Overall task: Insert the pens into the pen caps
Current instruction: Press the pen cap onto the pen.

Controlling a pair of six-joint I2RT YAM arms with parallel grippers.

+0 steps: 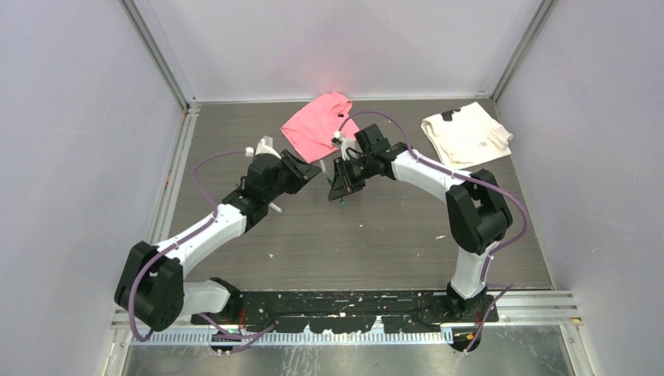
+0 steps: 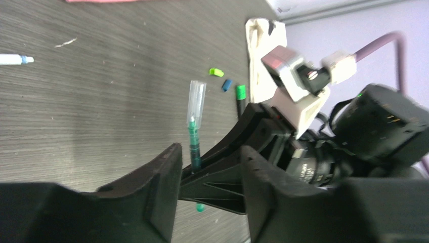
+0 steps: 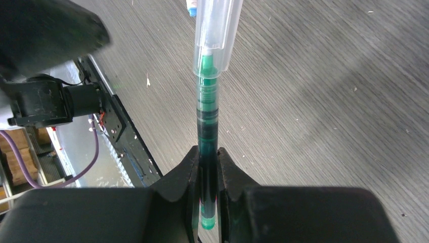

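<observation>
Meeting point over middle of table (image 1: 376,235), walls well apart, pink cloth (image 1: 317,125) just beyond. Clamped tight in right gripper (image 3: 207,162): green pen (image 3: 207,116), long axis running out past the fingertips, clear cap (image 3: 215,35) on far tip. Beside it, left gripper (image 2: 211,154) partly spread, holding nothing. Farther off, loose caps (image 2: 216,72).

table (image 1: 376,235): dark wood-grain | on it: pink cloth (image 1: 317,124), white cloth (image 1: 467,133), 1 white pen (image 2: 12,59), green cap (image 2: 216,72), blue cap (image 2: 226,85)
</observation>
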